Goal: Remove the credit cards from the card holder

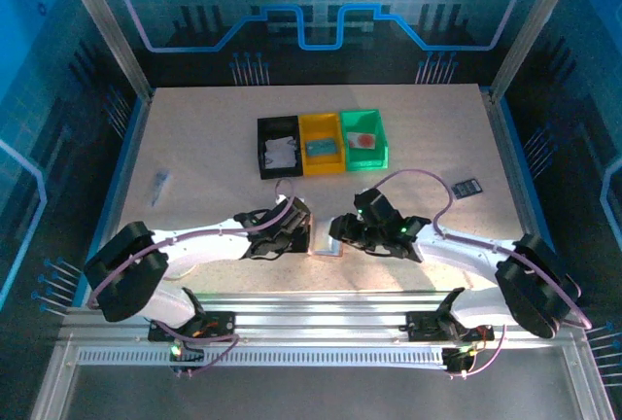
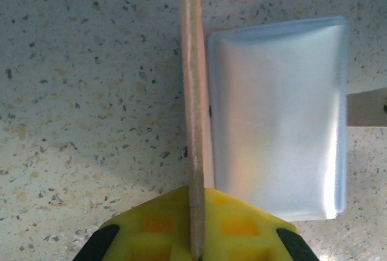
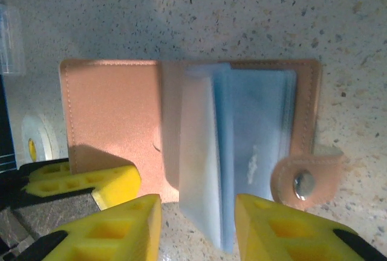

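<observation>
The card holder (image 3: 115,113), a pinkish-tan bifold, lies open on the table between the two grippers (image 1: 323,241). My left gripper (image 2: 196,197) is shut on one cover flap (image 2: 192,92), holding it upright and edge-on, with the pale blue clear pockets (image 2: 278,116) beside it. My right gripper (image 3: 197,205) is open, its yellow fingers (image 3: 115,228) standing either side of the near edge of the pockets (image 3: 208,152). I can make out no card inside the pockets. One credit card lies in the yellow bin (image 1: 322,147) and a reddish one in the green bin (image 1: 362,138).
A black bin (image 1: 264,153) holding pale items, a yellow bin (image 1: 305,143) and a green bin (image 1: 381,143) stand in a row behind the grippers. A small dark card (image 1: 467,187) lies to the right and a clear object (image 1: 159,188) to the left. The holder's snap strap (image 3: 302,181) points toward my right finger.
</observation>
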`<state>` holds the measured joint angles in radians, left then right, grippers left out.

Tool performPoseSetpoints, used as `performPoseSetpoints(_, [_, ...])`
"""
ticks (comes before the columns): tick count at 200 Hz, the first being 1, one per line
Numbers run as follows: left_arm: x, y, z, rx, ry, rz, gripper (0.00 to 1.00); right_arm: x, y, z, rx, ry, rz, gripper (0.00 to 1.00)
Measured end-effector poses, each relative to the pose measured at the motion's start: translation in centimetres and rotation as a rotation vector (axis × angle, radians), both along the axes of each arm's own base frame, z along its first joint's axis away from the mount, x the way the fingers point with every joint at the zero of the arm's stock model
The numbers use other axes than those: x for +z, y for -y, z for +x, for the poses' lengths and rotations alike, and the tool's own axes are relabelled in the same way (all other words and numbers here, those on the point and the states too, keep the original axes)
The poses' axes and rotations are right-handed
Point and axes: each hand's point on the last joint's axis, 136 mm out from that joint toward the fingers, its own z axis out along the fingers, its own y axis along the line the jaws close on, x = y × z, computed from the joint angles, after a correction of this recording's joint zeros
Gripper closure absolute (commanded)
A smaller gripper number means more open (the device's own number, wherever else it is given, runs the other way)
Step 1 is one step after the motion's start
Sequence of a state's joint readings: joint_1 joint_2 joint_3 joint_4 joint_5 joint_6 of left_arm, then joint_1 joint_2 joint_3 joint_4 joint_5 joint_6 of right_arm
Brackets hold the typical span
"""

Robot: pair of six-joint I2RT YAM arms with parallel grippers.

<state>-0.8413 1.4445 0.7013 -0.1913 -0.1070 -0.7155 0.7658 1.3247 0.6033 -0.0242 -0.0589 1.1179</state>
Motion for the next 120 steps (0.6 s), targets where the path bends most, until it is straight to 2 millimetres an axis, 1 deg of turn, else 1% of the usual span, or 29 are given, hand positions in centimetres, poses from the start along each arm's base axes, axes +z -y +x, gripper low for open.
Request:
performPoseSetpoints(24, [-0.7,-0.4,-0.3,0.012,-0.009,-0.001,1.00,-0.3,-0.3,0.4,0.005,0.002,-0.015,0.64])
performPoseSetpoints(76, [-1.5,-0.8,-0.5,0.021,-0.015,-0.013,1.00,-0.9,-0.9,0.4,0.033,0.005,-0.038,0.72])
performPoseSetpoints(99, [-1.8,-0.9,-0.6,0.022,-0.014,-0.015,1.00,-1.2,-1.1,0.5,0.038,0.000,-0.042,0.72])
performPoseSetpoints(120, [-1.7,-1.1,-0.8,0.025,-0.010,-0.024,1.00,-1.3,-1.1,0.6,0.038,0.001,-0.043,0.68])
